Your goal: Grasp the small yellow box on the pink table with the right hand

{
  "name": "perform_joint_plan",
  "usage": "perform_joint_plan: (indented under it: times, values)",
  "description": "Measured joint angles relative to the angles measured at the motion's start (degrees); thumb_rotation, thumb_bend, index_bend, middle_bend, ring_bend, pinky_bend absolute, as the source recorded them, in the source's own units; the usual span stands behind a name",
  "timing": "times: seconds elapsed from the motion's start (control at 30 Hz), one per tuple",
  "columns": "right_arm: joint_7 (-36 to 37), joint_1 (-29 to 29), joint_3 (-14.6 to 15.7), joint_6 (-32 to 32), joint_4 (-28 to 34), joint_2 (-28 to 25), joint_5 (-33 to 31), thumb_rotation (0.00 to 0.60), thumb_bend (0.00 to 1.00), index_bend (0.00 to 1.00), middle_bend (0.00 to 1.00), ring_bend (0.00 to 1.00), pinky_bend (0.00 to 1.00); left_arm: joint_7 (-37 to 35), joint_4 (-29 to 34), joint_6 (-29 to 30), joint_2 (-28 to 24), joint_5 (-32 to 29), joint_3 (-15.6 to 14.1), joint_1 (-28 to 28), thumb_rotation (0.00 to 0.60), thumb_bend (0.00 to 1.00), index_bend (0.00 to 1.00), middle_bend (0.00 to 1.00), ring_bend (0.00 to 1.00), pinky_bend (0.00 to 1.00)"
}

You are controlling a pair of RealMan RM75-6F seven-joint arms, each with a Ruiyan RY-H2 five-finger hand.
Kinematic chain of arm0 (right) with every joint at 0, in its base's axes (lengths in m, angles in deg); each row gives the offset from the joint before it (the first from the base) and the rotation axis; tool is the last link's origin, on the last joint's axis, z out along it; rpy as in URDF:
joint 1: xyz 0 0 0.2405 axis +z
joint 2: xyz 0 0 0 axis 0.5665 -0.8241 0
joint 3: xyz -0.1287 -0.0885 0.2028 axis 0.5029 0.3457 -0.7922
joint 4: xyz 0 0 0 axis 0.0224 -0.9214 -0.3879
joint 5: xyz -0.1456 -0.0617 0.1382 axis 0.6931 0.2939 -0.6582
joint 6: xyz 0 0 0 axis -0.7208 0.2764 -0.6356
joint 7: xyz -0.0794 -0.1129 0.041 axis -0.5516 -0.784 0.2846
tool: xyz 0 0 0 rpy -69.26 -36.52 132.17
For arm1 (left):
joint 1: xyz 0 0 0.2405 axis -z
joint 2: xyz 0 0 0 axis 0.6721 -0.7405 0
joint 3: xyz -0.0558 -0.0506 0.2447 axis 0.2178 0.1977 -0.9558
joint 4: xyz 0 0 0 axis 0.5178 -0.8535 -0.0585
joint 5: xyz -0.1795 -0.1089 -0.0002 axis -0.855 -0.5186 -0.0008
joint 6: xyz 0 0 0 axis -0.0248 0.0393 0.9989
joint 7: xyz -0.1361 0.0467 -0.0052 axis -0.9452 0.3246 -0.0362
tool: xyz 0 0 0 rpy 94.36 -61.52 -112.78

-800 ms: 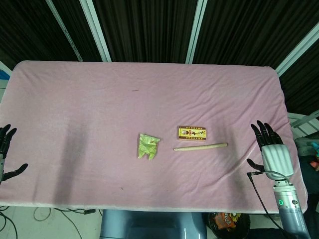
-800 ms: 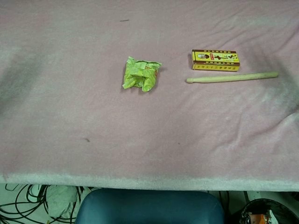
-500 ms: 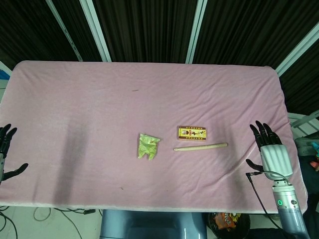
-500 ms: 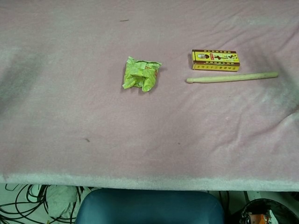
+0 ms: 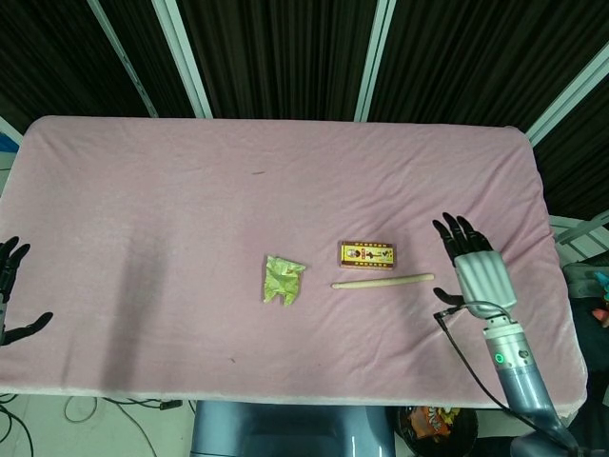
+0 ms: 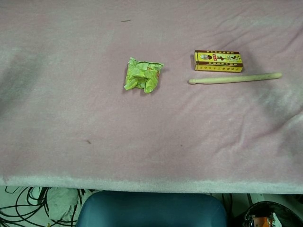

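A: Step in hand: approach. Small yellow rectangular box (image 5: 367,254) lies flat mid-worktop, just beyond a pale wooden stick (image 5: 383,281).

B: Right hand (image 5: 474,270) hovers near the stick's right end, fingers spread wide, empty. Next: reach left over the stick, close on the box.

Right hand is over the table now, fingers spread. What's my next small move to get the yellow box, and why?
Probably carry the right hand further left and a little toward the far edge, until it is over the small yellow box. The hand is open and well apart from the box, and the wooden stick lies just on the box's near side, so approaching from above should avoid knocking it.
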Motion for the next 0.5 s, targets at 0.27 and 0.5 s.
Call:
perform_joint_plan:
  times: [0.27,0.5]
  values:
    - [-11.6,10.33,-4.02,-8.89,-2.13,6.24,-13.66,0.6,0.17,0.08,0.12,0.03,0.21,-0.92,0.23,-0.48,-0.32,-0.17,-0.02,0.09,0.6,0.01,0.0,0.0,0.0,0.0]
    - [-16.52,17.01,-5.75,-11.88,-9.89,14.91,-22.86,0.6,0.2,0.18,0.21,0.06,0.21,-1.8,0.48,-1.07,-0.66,-0.38,-0.05,0.24,0.6,0.01,0.0,0.0,0.0,0.0]
